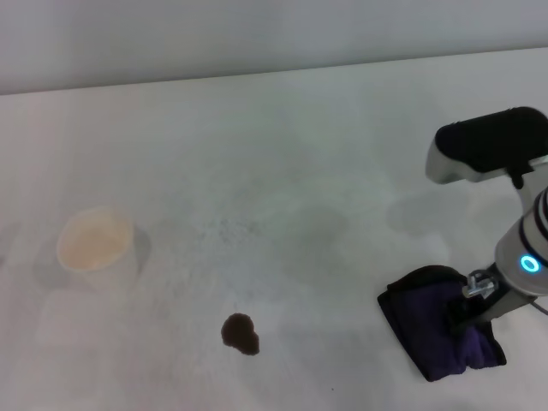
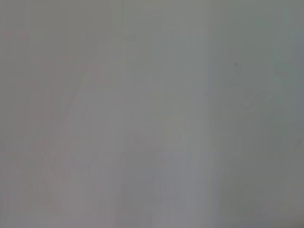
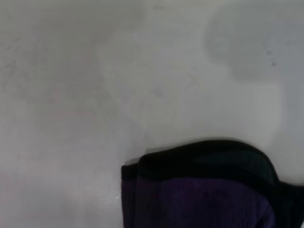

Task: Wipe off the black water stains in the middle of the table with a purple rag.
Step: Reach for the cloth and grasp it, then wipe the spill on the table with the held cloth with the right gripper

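The black water stain (image 1: pixel 241 333) is a small dark blot on the white table (image 1: pixel 282 154), near the front middle. The purple rag (image 1: pixel 425 334), with black edging, lies bunched on the table at the front right, well to the right of the stain. My right gripper (image 1: pixel 462 318) is down on the rag's right part, its tips dark against the cloth. The right wrist view shows the rag (image 3: pixel 199 199) close up on the bare table (image 3: pixel 95 85). My left gripper is out of view; the left wrist view shows only a plain grey surface.
A white paper cup (image 1: pixel 95 239) stands on the table at the left, apart from the stain. Faint grey speckles (image 1: pixel 224 228) lie behind the stain. The table's far edge (image 1: pixel 274 75) runs across the back.
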### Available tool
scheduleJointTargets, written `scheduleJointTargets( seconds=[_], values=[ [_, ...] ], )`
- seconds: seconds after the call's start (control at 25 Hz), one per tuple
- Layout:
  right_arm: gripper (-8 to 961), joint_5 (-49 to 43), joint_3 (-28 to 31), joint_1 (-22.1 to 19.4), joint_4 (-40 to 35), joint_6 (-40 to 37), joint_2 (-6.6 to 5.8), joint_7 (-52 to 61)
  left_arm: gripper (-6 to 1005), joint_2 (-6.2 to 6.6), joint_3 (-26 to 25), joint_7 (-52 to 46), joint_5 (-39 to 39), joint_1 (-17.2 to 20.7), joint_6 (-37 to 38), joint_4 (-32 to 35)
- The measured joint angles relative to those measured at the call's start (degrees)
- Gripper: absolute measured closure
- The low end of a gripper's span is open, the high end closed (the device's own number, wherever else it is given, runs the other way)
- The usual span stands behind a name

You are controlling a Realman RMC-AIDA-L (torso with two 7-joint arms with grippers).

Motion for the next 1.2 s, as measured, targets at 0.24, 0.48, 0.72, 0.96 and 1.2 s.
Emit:
scheduleJointTargets(
  seconds=[0.24,0.48,0.72,0.96,1.2],
  values=[
    [748,0.12,-2.81,0.38,-1.24,-0.5,0.13,0.44,108,0.05,0.0,0.0,0.04,-0.33,0.0,-0.01],
    [804,2.53,-6.45,1.81,-5.8,-3.19,0.16,0.15,108,0.01,0.0,0.0,0.12,-0.54,-0.01,-0.01],
    [827,6.25,-13.61,8.85,1.81,-11.91,0.61,-1.46,107,-0.01,0.0,0.0,0.07,-0.74,0.41,-0.01],
    [838,15.41,-23.75,21.41,12.55,-22.61,1.06,-1.9,107,0.0,-0.01,0.0,0.09,-0.92,0.51,0.05],
    [846,24.89,-30.8,28.65,15.74,-29.16,1.13,-3.26,107,-0.06,0.0,0.0,0.13,-0.95,0.44,0.09]
  ],
)
